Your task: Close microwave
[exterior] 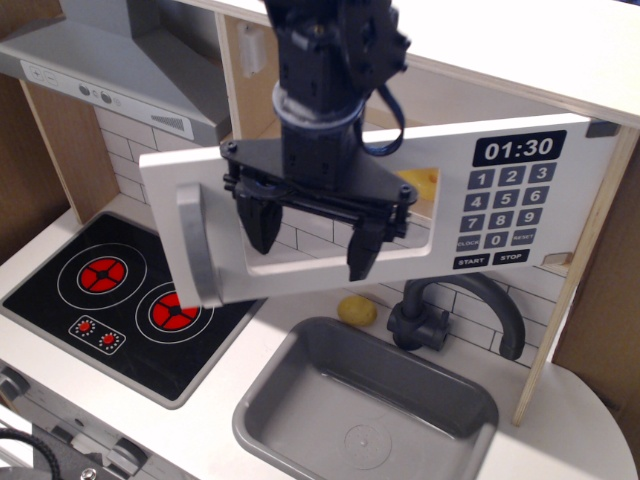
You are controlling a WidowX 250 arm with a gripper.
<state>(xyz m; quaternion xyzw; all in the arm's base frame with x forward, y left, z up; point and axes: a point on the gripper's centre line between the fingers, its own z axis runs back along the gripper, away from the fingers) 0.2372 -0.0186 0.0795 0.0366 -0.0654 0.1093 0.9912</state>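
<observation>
The toy microwave's white door (440, 210) stands swung open toward me, hinged at its right. It has a rectangular window, a grey vertical bar handle (195, 245) at its left end, a black clock display reading 01:30 (519, 148) and a grey keypad (505, 205). My black gripper (310, 240) hangs in front of the door's window, fingers pointing down and spread apart, holding nothing. A yellow object (420, 183) shows through the window. The microwave cavity behind is mostly hidden by my arm and the door.
A grey extractor hood (110, 70) is at the upper left above a black hob with red rings (120, 295). A grey sink (365, 410) and dark tap (455, 310) lie below the door. A yellow item (357, 311) lies behind the sink.
</observation>
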